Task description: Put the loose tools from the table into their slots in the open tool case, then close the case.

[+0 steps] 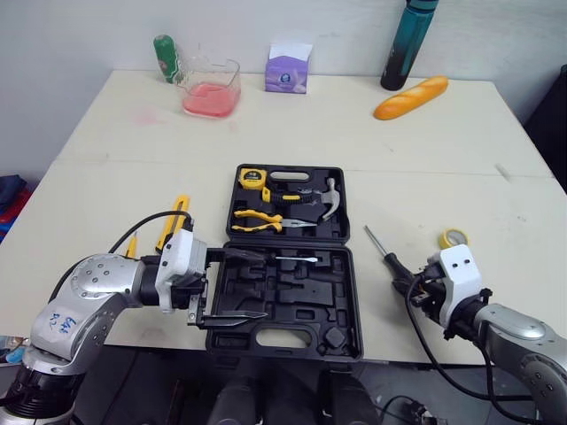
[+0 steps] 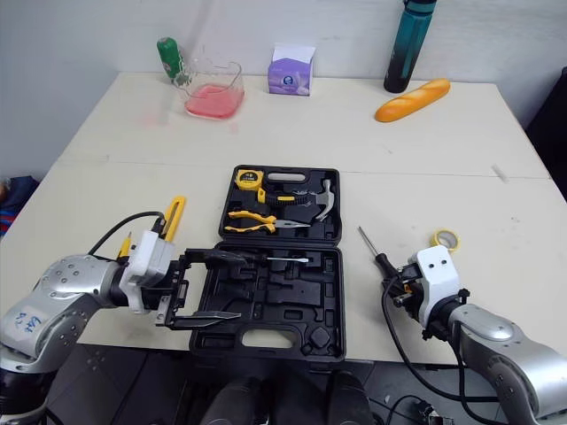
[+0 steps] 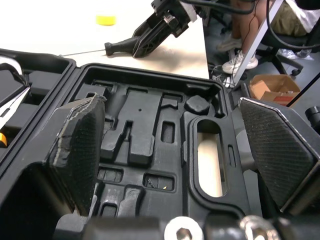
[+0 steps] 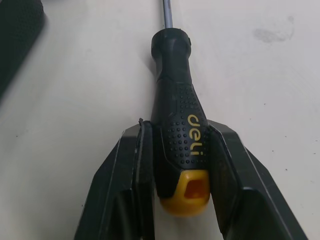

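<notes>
Right claw [image 4: 179, 134] clamps screwdriver [image 4: 175, 100] on table [image 1: 443, 159]; left claw [image 1: 257, 285] gapes above tool case [image 1: 306, 297].

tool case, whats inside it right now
The far half of the tool case holds a tape measure, yellow-handled pliers and a hammer. The near half holds one slim tool; other slots look empty. The open left gripper covers part of its left edge.

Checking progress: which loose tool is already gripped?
The screwdriver right of the case, clamped in the right gripper; the yellow knife left of it lies free.
</notes>
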{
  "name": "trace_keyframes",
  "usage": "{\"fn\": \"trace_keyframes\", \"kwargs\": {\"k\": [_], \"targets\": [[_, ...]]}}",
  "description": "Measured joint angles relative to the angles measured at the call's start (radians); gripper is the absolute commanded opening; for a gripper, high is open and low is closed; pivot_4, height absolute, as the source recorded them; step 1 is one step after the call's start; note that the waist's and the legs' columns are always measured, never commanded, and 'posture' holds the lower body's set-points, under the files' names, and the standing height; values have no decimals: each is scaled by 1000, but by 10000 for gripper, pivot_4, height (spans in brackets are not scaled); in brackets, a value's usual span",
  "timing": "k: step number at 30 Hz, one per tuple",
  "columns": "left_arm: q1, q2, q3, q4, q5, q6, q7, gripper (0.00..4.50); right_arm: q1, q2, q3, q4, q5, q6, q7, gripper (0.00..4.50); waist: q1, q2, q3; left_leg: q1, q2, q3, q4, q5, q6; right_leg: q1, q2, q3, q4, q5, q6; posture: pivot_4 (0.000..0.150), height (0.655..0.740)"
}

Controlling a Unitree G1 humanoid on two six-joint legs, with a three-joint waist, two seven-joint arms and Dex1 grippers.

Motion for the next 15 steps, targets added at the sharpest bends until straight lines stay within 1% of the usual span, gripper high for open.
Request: {"fn": "trace_keyframes", "kwargs": {"k": [2,5,7,9,11,13,15], "targets": [[-6,0,6,2,-7,1,1,45000,-9,-21,-1,5,-9,-23,37,10103,-1,0,0,0,0,1,0,0,0,0,0,1,1,0,0,1500,7400],[-9,0,29,4,-17,-1,-1,45000,-45,-95,-3,23,-31,-70,130,10103,-2,0,0,0,0,2,1,0,0,-1,0,2,2,0,0,1500,7400],[-9,3,52,7,-18,-10,-8,45000,-90,-176,0,56,-55,-147,248,10103,-2,0,0,0,0,2,2,0,0,-1,0,2,2,0,0,1500,7400],[6,9,76,8,-17,-25,-17,45000,-129,-212,2,75,-75,-201,326,10103,-2,0,0,0,1,1,2,0,0,-1,1,1,2,0,0,1500,7400],[38,20,108,16,-14,-41,-22,45000,-185,-233,31,118,-83,-236,403,10103,-6,0,0,0,1,2,2,0,0,-1,1,1,3,0,0,1500,7400],[67,22,151,40,-11,-45,-11,45000,-304,-263,91,199,-90,-259,498,10103,-16,1,1,0,1,2,6,-1,1,-2,0,2,3,0,0,1500,7400],[107,26,195,54,-5,-51,-7,45000,-380,-286,125,222,-97,-274,567,10102,-22,0,2,-1,2,1,7,-1,1,-1,0,1,3,0,-1,1500,7400]]}}
